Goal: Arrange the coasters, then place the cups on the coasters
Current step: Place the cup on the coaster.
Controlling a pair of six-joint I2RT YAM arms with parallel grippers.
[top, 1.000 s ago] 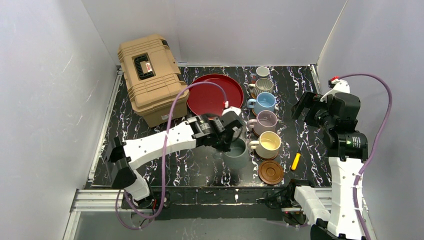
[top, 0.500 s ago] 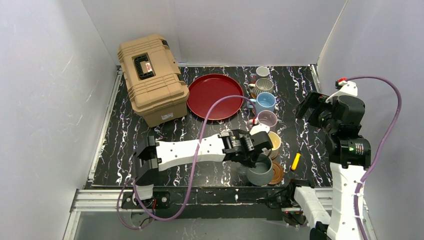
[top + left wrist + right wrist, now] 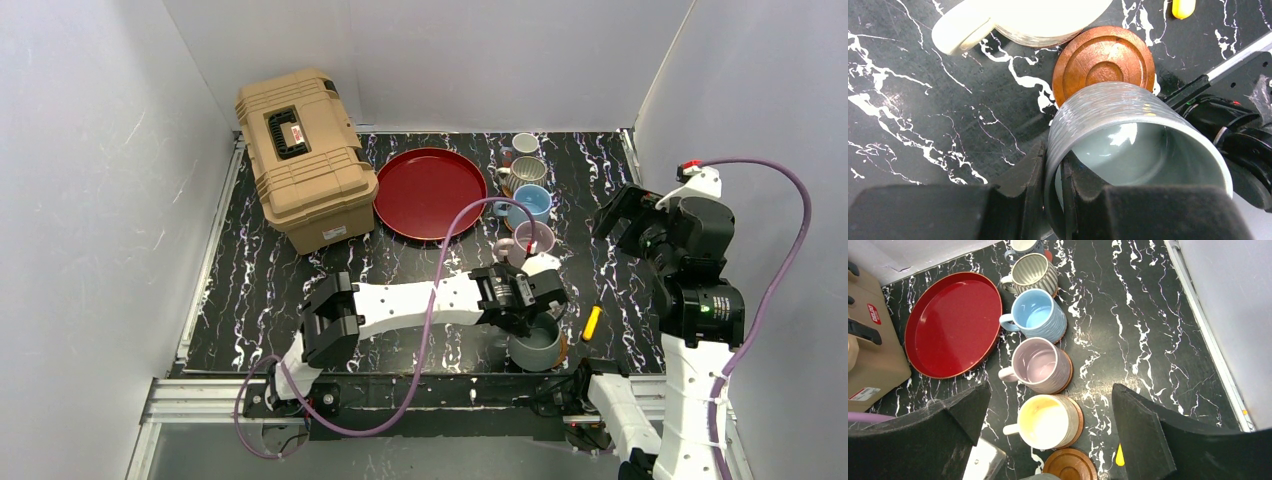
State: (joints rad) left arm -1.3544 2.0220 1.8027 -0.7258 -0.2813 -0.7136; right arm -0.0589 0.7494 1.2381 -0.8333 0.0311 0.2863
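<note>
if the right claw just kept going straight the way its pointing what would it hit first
Most likely the cream-yellow ceramic mug, which is framed by the open right claw in the wrist view. The lilac ceramic mug just beyond it is possible too, since depth is unclear.

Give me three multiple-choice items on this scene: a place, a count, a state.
1. The wooden coaster showing its rings lies: A beside the cream mug; B at the row's far end; C far left of the row.
2. Mugs set down in the row: A three; B five; C seven.
3. The left gripper is: A open, empty; B shut on the grey-green mug; C out of view.
Key: 1 A, it sits by the cream mug; 2 B, the right wrist view shows five; 3 B, its fingers pinch the mug's wall.
</note>
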